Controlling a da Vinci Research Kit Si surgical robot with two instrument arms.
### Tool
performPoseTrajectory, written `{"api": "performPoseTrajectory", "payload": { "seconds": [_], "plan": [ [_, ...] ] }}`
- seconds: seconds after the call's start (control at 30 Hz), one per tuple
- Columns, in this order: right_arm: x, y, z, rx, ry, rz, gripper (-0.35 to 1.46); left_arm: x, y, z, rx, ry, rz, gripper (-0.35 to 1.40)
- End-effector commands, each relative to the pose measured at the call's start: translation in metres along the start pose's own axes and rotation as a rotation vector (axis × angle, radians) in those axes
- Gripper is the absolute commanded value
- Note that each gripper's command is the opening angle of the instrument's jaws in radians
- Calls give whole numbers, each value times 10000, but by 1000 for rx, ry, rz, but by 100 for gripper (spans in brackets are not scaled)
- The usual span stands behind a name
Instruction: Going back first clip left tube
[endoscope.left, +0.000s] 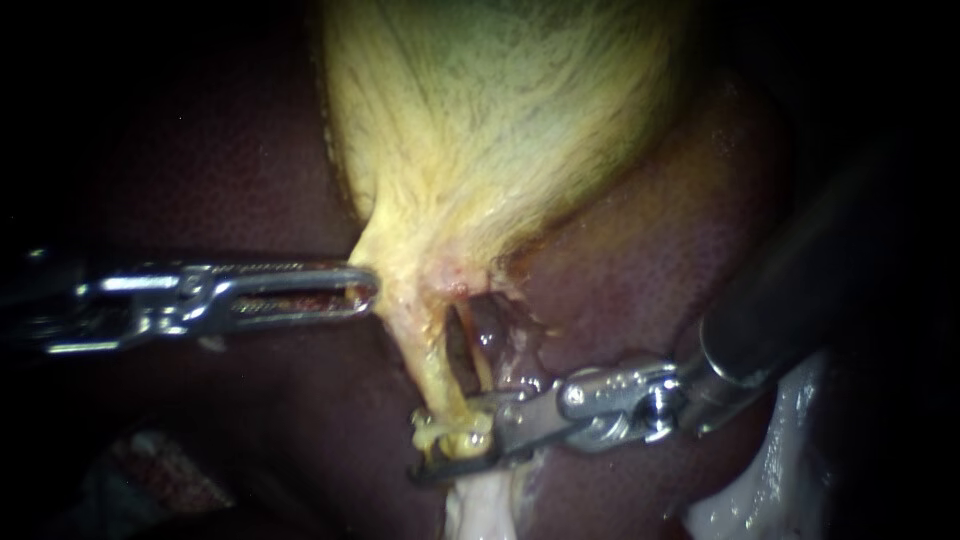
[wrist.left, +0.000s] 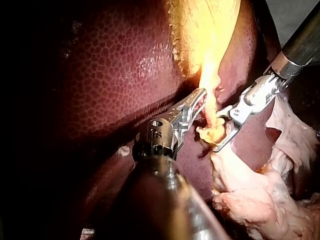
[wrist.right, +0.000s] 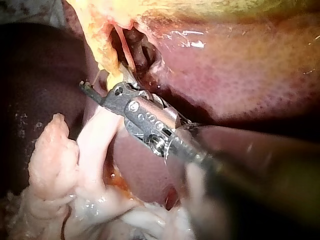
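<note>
The yellow gallbladder (endoscope.left: 500, 120) narrows downward into a left tube (endoscope.left: 425, 360) and a thinner tube (endoscope.left: 482, 345) to its right, with a dark window between them. My right instrument (endoscope.left: 425, 445) comes in from the right; its jaws stand open around the left tube's lower end, where a yellowish clip sits between them. The clip lies across the tube there. My left instrument (endoscope.left: 370, 290) comes in level from the left, its jaws shut on the edge of the gallbladder's neck (wrist.left: 207, 82). In the right wrist view the right instrument (wrist.right: 102, 82) lies across the front of the left tube (wrist.right: 102, 47).
Dark red liver (endoscope.left: 200, 150) surrounds the gallbladder on both sides. Pale wet loose tissue (endoscope.left: 770, 480) lies below the right instrument's shaft (endoscope.left: 800, 300), also seen in the wrist views (wrist.right: 75, 165) (wrist.left: 250, 200).
</note>
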Motion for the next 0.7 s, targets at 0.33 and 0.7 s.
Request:
{"api": "performPoseTrajectory", "payload": {
  "seconds": [0.33, 0.7],
  "plan": [
    [4, 7, -15, -36, -2, -66, 60, -2, 0, -4, 1, 1, -1, -23],
    [8, 1, -50, -26, 2, -73, 60, -3, 3, -3, -2, -4, -1, -23]
  ]
}}
